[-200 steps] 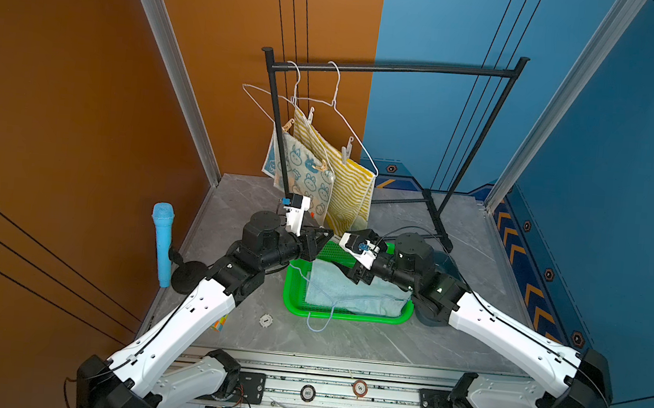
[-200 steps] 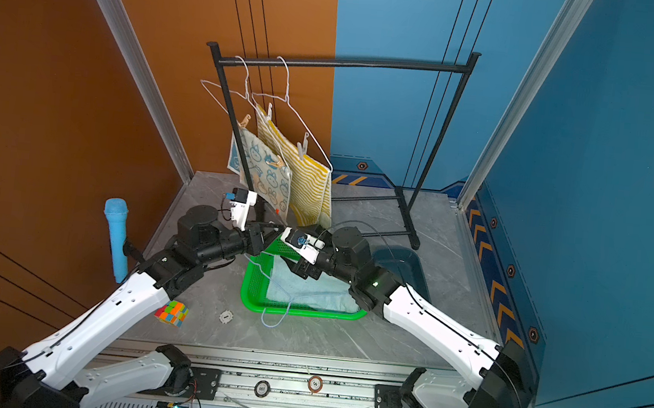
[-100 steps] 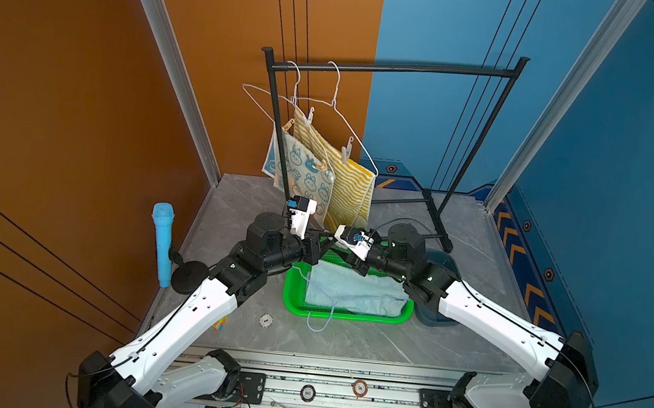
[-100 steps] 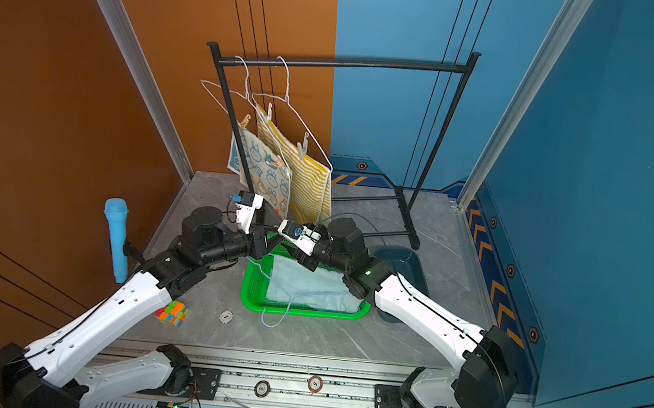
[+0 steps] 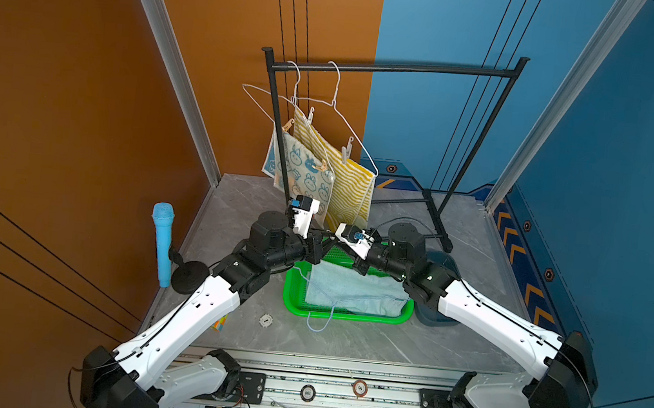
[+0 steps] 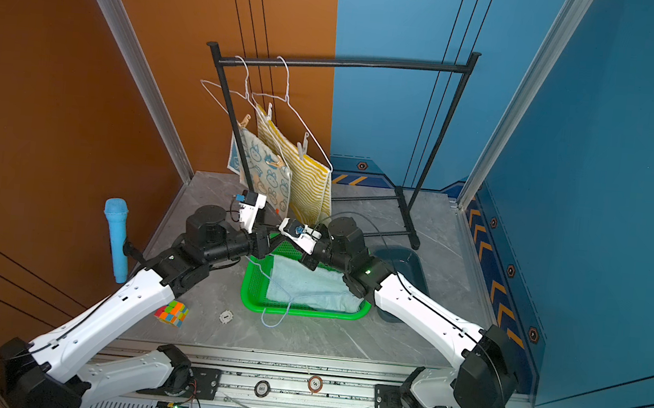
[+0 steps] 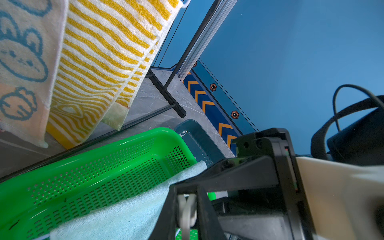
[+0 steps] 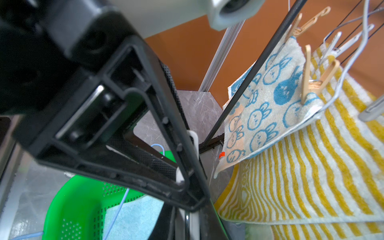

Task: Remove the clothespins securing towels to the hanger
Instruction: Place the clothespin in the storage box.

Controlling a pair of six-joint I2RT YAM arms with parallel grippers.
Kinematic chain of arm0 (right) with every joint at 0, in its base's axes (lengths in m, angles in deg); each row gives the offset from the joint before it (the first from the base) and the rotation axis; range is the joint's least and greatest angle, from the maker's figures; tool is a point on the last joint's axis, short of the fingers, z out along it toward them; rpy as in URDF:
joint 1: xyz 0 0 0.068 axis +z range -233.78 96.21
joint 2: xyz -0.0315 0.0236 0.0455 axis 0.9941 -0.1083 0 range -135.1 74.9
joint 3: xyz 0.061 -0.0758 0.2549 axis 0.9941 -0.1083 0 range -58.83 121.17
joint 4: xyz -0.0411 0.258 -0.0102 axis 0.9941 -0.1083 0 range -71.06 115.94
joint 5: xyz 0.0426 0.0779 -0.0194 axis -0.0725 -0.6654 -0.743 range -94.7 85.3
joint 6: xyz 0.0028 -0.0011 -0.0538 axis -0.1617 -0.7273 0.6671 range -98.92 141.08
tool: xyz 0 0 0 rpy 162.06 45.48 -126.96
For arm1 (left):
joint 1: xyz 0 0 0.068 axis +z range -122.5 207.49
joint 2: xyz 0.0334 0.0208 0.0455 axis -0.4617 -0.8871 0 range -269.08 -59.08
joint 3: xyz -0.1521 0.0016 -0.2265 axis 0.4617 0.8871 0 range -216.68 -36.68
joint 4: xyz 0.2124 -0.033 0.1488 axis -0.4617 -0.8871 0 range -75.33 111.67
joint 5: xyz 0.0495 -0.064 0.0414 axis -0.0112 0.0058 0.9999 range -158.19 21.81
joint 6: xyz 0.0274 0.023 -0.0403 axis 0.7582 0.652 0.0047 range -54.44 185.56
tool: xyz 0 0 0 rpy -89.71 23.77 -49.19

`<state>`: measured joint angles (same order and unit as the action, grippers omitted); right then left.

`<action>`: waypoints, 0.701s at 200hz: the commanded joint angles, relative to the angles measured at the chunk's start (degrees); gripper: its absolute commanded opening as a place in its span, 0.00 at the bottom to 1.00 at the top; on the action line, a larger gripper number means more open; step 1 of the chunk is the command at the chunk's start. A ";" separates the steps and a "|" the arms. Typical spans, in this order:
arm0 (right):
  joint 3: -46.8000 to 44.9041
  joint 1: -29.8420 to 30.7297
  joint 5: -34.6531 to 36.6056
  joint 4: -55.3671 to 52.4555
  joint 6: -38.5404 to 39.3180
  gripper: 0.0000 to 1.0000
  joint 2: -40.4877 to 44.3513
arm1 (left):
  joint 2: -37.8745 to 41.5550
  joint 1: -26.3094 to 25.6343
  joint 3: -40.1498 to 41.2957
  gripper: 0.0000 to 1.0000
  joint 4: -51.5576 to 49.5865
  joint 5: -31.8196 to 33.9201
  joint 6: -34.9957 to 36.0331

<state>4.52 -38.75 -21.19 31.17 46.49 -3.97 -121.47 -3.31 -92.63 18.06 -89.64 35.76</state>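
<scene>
Since a second ago our right arm [image 5: 489,323] has swung in toward the left arm [image 5: 201,307], and the right fingers [image 8: 212,226] have narrowed. Both arms stretch out high from the bench's [image 5: 345,341] near edge, tips meeting over the green basket [image 5: 367,319] that holds the blue-green towel [image 5: 353,293]. Our left fingers [image 7: 202,209] pinch a pale clothespin [image 7: 187,209]. The right ones look closed on it too, and only the wrist views show it. Beyond, four clothespins [image 5: 346,150] pin the bunny towel [image 5: 307,174] and striped towel [image 5: 353,191] to hangers [image 5: 358,142].
</scene>
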 commanded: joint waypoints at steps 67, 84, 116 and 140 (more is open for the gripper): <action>0.74 -0.35 0.40 -1.40 -0.18 0.08 0.77 | -0.11 -1.10 -1.80 0.28 1.33 0.38 0.92; 0.64 -0.31 0.49 -2.04 -0.10 0.08 1.15 | 0.02 -1.02 -1.70 0.36 1.67 0.74 0.91; -0.43 -0.46 1.43 -2.42 0.24 0.08 2.07 | 0.81 -0.76 -1.50 0.50 1.76 2.74 1.37; -0.85 -0.66 2.37 -3.10 0.17 0.07 2.54 | 2.97 -0.14 -0.31 0.57 3.34 5.38 2.01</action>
<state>4.44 -38.86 -20.71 30.15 46.55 -3.18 -121.23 -3.66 -92.65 18.62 -87.08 36.37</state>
